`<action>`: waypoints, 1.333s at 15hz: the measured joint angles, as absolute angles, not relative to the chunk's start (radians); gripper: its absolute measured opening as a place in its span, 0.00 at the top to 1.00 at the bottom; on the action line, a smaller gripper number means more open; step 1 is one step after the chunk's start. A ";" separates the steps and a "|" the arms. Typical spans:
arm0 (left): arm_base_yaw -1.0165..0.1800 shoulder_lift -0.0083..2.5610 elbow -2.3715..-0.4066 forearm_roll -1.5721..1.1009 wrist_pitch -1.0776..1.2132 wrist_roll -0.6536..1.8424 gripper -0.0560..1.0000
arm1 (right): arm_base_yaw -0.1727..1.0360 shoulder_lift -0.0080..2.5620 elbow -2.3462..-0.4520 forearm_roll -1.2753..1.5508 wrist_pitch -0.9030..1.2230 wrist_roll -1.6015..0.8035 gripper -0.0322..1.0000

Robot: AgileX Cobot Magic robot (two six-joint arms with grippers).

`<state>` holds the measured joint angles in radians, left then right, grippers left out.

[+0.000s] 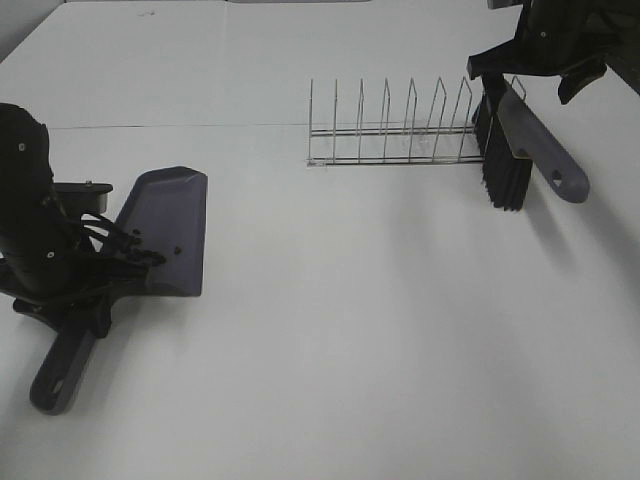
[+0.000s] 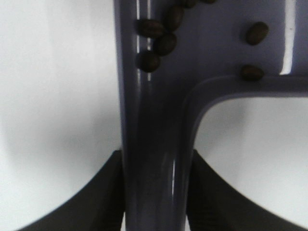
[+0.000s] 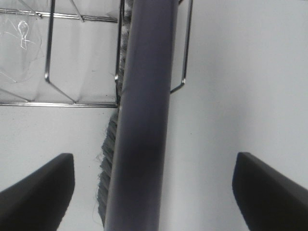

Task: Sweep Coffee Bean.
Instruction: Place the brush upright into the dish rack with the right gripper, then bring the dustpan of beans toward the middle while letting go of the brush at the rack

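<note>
A grey-purple dustpan (image 1: 168, 225) lies flat on the white table at the left, and my left gripper (image 1: 95, 272) is shut on its handle (image 2: 154, 159). In the left wrist view several dark coffee beans (image 2: 156, 41) lie on the pan where the handle begins. The brush (image 1: 505, 150), with black bristles and a grey handle (image 3: 144, 96), leans in the right end of the wire rack (image 1: 390, 135). Above the brush, my right gripper (image 3: 154, 156) is open. Its fingers (image 3: 38, 192) stand wide on either side of the brush handle without touching it.
The wire rack has several upright dividers and stands at the back centre. A seam (image 1: 180, 126) runs across the white table behind the dustpan. The dustpan's handle end (image 1: 58, 375) points toward the table's front left.
</note>
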<state>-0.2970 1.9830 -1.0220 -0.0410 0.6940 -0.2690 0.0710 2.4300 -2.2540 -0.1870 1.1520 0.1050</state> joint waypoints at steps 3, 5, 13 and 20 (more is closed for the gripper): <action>-0.336 1.989 -1.096 -0.052 0.689 -0.266 0.65 | 0.071 2.402 -2.261 -0.187 1.183 0.105 0.24; -0.388 1.994 -1.144 -0.063 0.682 -0.266 0.65 | 0.071 2.401 -2.262 -0.187 1.199 0.105 0.24; -0.464 2.122 -1.301 -0.128 0.793 -0.267 0.64 | 0.071 2.401 -2.262 -0.186 1.217 0.105 0.24; -0.464 2.102 -1.376 -0.104 0.962 -0.258 0.25 | 0.071 2.313 -2.262 -0.148 1.218 0.104 0.24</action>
<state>-0.4640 2.1020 -1.3760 -0.1040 0.9620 -0.2580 0.0710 2.3130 -2.2620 -0.1480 1.2180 0.1040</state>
